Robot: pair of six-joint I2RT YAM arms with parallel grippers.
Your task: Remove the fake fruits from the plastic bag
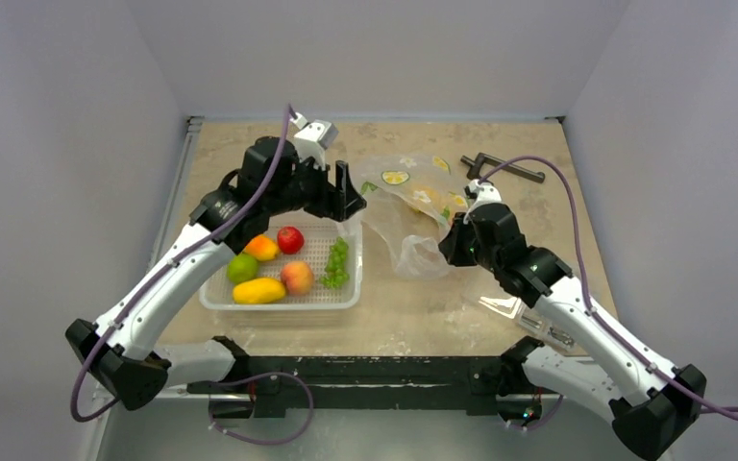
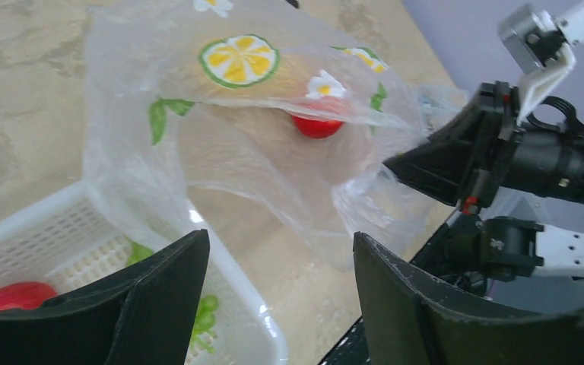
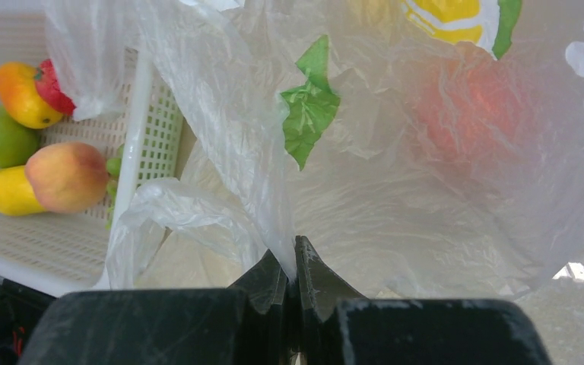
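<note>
The plastic bag (image 1: 413, 206), clear film with lemon-slice prints, lies mid-table with its mouth toward the basket. It also shows in the left wrist view (image 2: 258, 160) and the right wrist view (image 3: 395, 175). A red apple (image 2: 317, 126) sits inside it, seen blurred through the film in the right wrist view (image 3: 464, 106). I cannot tell the yellowish fruit from the yellow prints. My left gripper (image 1: 349, 197) is open and empty just left of the bag mouth (image 2: 277, 251). My right gripper (image 1: 450, 245) is shut on a fold of the bag's film (image 3: 295, 255).
A white mesh basket (image 1: 351, 293) at front left holds a small red fruit (image 1: 290, 239), an orange one, a green one, a long yellow mango (image 1: 258, 290), a peach and green grapes. A black tool (image 1: 500, 169) lies at back right. A clear box (image 1: 504, 305) lies under my right arm.
</note>
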